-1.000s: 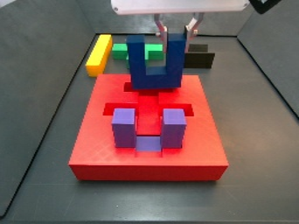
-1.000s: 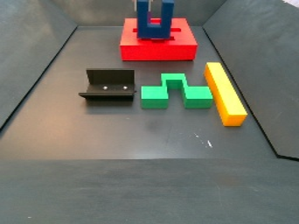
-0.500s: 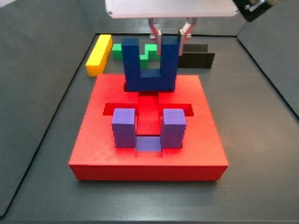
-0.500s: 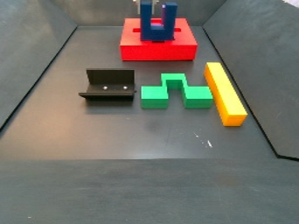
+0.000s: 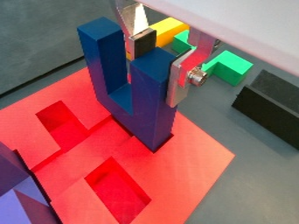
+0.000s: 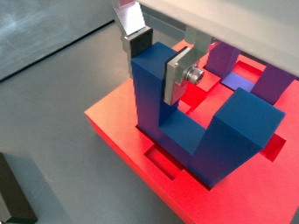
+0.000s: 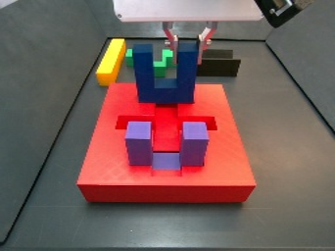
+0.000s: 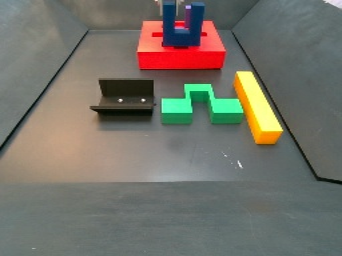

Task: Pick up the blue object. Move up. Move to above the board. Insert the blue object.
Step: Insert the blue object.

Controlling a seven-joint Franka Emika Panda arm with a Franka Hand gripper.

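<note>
The blue object (image 5: 138, 92) looks like matt plastic with a faint grain, and so does the red board (image 5: 187, 171). The claw (image 5: 160, 59), closed on a prong of the blue object above the board, has brushed silver metal fingers (image 5: 184, 74) (with dark, dull pads). The grey surface (image 8: 160, 150) shows a soft sheen.

Floor: dark L-shaped fixture (image 8: 123, 99), green stepped block (image 8: 201, 104) beside it, long yellow bar (image 8: 258, 105) alongside. Red board: purple U-shaped block (image 7: 167, 143) upright in a slot.

Bright, even light; sharp frames, soft shadows.
</note>
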